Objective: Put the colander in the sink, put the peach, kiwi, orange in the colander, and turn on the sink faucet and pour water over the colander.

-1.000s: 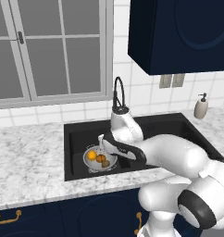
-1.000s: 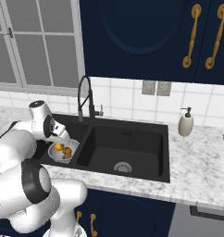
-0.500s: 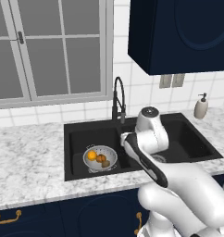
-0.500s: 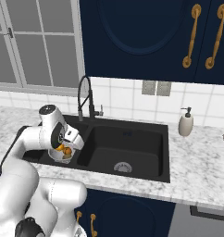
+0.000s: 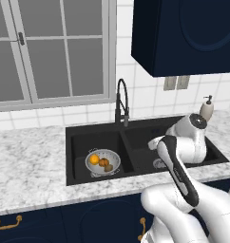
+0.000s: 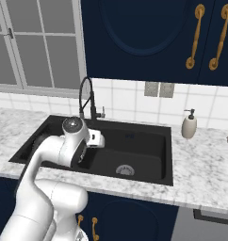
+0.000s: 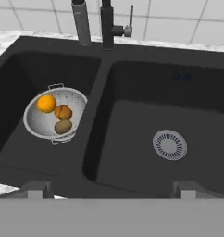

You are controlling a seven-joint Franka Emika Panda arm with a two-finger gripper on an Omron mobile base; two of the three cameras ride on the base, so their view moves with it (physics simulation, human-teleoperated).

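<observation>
Colander (image 7: 55, 114) upright, rim up, in left basin of sink (image 7: 146, 60); shiny perforated metal, its two handles on a near-far line. Inside, left to right: orange (image 7: 46, 103), peach (image 7: 63, 112), brown kiwi (image 7: 63, 126). Faucet (image 7: 106, 23) upright behind divider. Gripper (image 7: 109, 189) empty over right basin, jaws wide.

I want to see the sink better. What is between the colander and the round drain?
In the hand view, the sink's black divider ridge lies between the colander and the drain.

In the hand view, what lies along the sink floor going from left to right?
Colander holding the fruit → orange → kiwi → divider between the basins → round silver drain.
</observation>
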